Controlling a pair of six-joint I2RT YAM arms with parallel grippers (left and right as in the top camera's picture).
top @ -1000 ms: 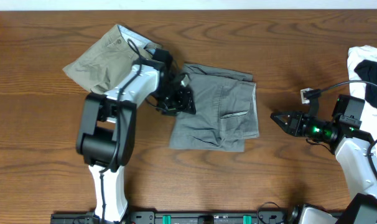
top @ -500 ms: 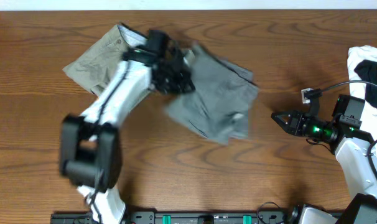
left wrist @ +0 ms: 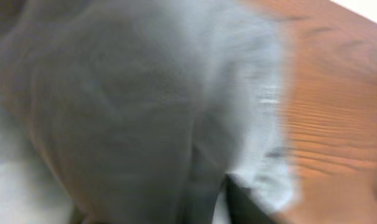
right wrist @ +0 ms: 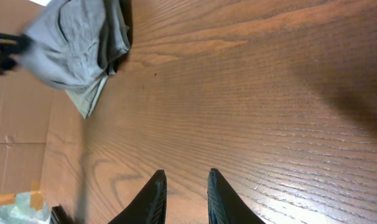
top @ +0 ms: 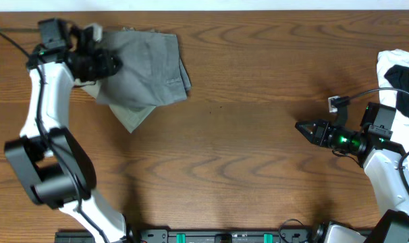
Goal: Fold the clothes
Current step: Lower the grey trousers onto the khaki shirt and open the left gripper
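The mid-grey shorts (top: 147,67) lie folded at the table's far left, on top of the khaki-olive shorts, of which one corner (top: 130,118) sticks out below. My left gripper (top: 100,62) is at the grey shorts' left edge. The left wrist view is blurred: grey fabric (left wrist: 132,106) fills it and only one dark finger (left wrist: 244,202) shows, so its grip is unclear. My right gripper (top: 300,126) hovers far to the right over bare wood, its fingers (right wrist: 185,174) slightly apart with nothing between them. The right wrist view shows both shorts (right wrist: 76,43) in the distance.
A heap of white and black clothing (top: 400,74) lies at the right edge behind the right arm. A small wrist camera with a cable (top: 334,102) sits on its mount at the right gripper. Bare wooden table (top: 245,155) lies between the arms.
My left arm swung the grey shorts from the table's middle up and left onto the khaki shorts. The right arm stayed still.
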